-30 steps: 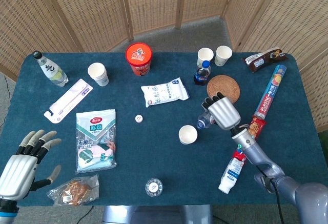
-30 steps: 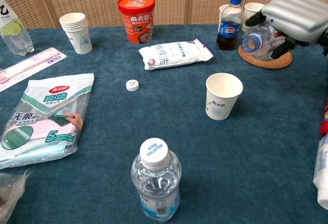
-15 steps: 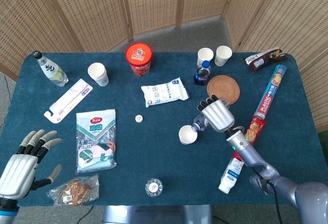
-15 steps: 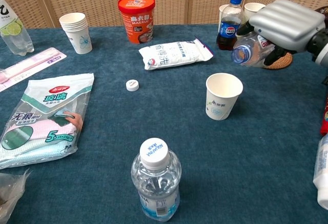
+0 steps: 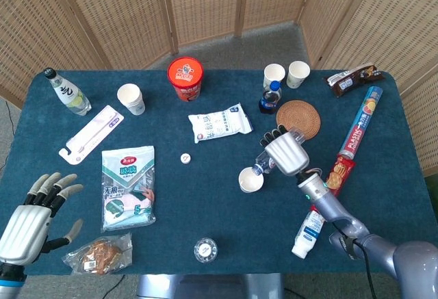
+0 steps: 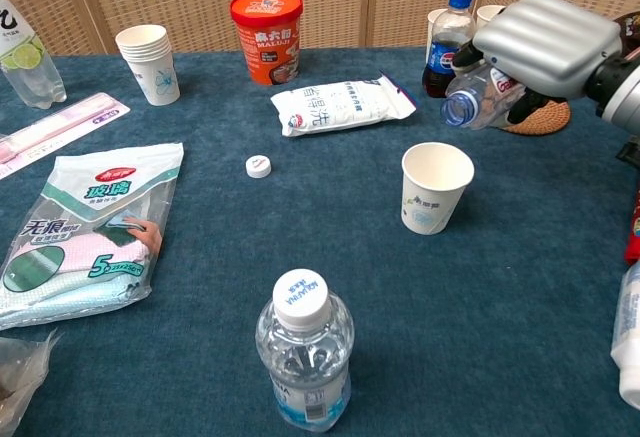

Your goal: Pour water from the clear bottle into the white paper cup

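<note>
The right hand (image 6: 545,42) was clamped around the clear bottle (image 6: 478,95), holding it tipped on its side in the air with the uncapped mouth pointing toward the white paper cup (image 6: 436,188). In the chest view the mouth hung above and just behind the cup's rim; in the head view it sat right beside the rim of the cup (image 5: 250,179), on the far-right side. The cup stood upright on the blue worktop (image 6: 300,227), and a small white cap (image 6: 259,165) lay well apart to its left. The left hand (image 5: 31,213) hovered near the front-left corner, fingers spread and holding nothing.

The likely trouble was spillage: the mouth did not look fully over the opening, so any further tilt before it was centred could send water onto the worktop behind the cup. A sudden tilt might also gush and topple the light cup.

Compared with a second before, the bottle had stayed beside the woven coaster (image 5: 298,118), and its mouth had only tipped slightly toward the cup. The left hand had not moved.
</note>
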Action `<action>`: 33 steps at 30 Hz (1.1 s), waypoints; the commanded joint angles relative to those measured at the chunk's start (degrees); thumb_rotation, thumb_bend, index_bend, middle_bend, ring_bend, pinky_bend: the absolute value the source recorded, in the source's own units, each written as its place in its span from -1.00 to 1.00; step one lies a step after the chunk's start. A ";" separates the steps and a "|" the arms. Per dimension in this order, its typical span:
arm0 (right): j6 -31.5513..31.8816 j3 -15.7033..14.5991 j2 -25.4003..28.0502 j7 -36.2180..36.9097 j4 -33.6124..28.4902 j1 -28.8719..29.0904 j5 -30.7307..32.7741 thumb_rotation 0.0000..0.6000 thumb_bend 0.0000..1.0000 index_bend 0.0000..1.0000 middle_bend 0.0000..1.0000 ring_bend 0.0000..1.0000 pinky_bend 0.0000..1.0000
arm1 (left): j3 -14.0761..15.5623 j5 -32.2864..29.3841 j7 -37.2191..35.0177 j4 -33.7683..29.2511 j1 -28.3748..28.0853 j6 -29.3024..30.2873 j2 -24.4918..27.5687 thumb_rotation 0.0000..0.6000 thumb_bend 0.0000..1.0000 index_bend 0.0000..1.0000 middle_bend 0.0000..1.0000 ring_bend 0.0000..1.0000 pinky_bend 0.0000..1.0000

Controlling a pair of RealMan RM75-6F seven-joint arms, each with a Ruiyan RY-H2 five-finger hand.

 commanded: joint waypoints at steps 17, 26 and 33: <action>0.98 -0.35 -2.04 -6.52 1.13 0.24 -1.11 1.00 -0.48 0.18 0.11 0.09 -0.19 | 0.14 -0.01 -0.77 0.58 -0.02 0.23 0.03 0.76 -0.17 -0.59 -0.68 -0.85 -1.00; 1.37 -0.60 -2.47 -7.66 2.08 0.53 -1.80 1.00 -0.47 0.18 0.11 0.09 -0.21 | 0.20 -0.03 -1.06 0.83 -0.07 0.20 0.03 0.76 -0.17 -0.59 -0.68 -0.85 -1.00; 2.47 -0.03 -3.19 -7.99 3.15 0.53 -1.68 1.00 -0.47 0.18 0.11 0.10 -0.25 | 0.20 -0.13 -1.32 1.03 -0.07 0.30 0.03 0.76 -0.17 -0.59 -0.67 -0.85 -1.00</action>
